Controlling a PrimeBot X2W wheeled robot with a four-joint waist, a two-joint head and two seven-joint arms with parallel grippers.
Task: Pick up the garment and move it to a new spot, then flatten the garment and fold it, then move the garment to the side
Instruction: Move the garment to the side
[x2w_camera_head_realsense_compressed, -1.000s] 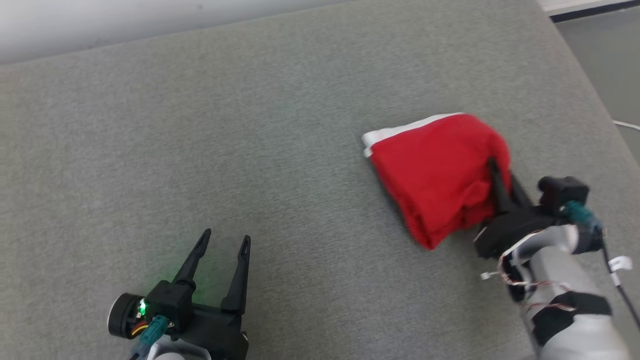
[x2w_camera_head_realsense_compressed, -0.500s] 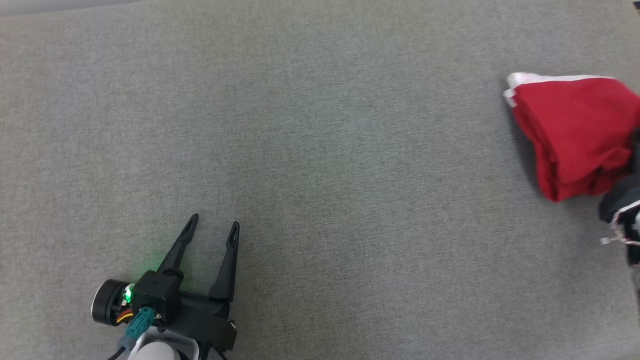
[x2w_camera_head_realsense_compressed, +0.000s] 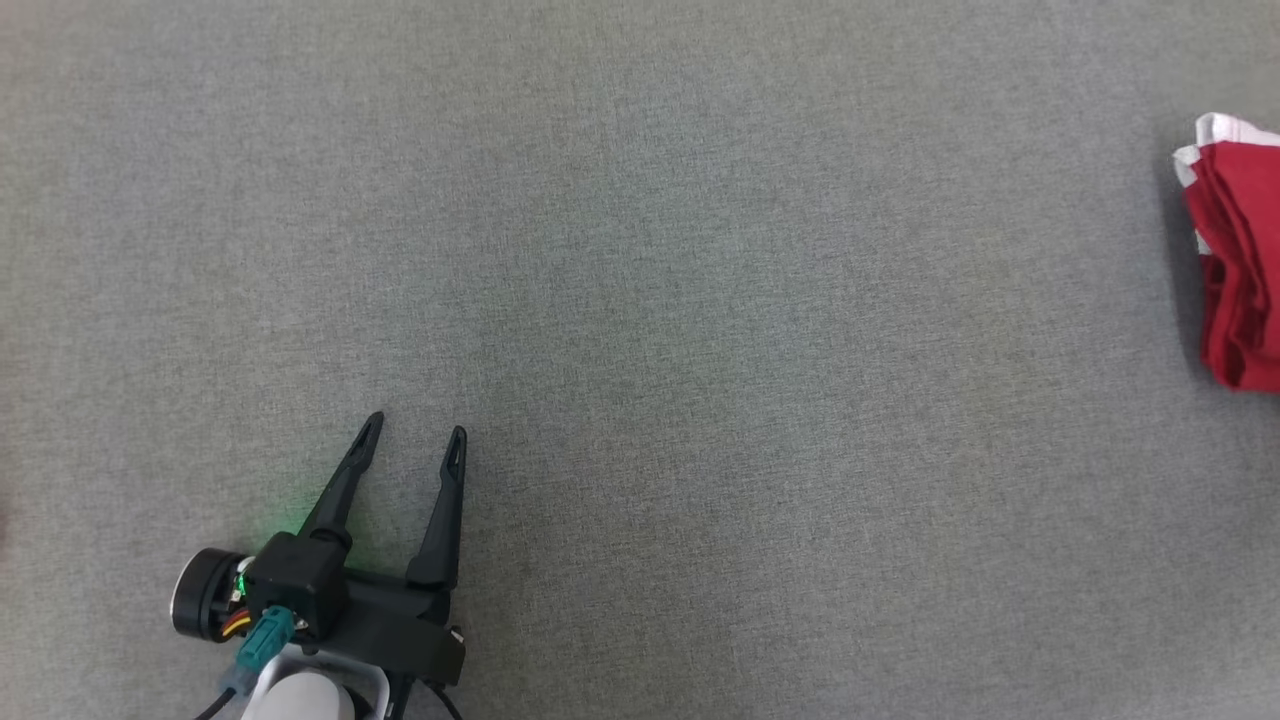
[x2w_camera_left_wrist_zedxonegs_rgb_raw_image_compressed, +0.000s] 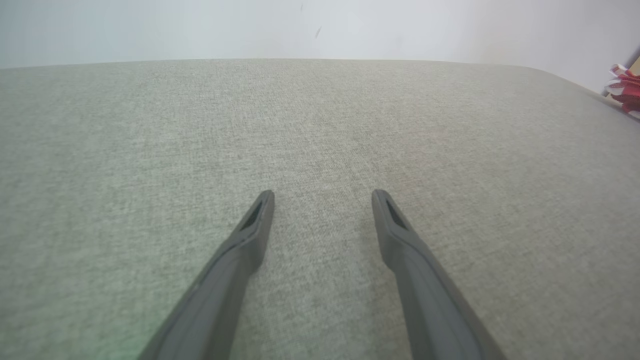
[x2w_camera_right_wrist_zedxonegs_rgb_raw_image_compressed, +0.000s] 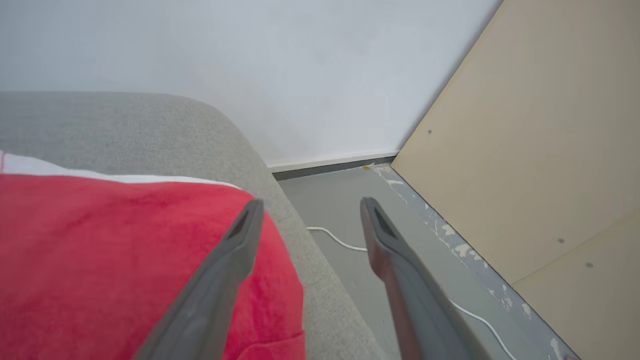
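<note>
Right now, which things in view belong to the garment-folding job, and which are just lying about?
Job: red garment at the right edge of the grey cushion; right gripper, open next to it; left gripper, open over bare cushion.
Lying about: white cable on the floor; tan panel.

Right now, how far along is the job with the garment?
Done: the red garment lies folded in a bundle near the right edge of the grey cushion. In hand: nothing; the right claw stands open beside it, empty, and the left claw is open over bare fabric. Left: probably only drawing the right arm back.
</note>
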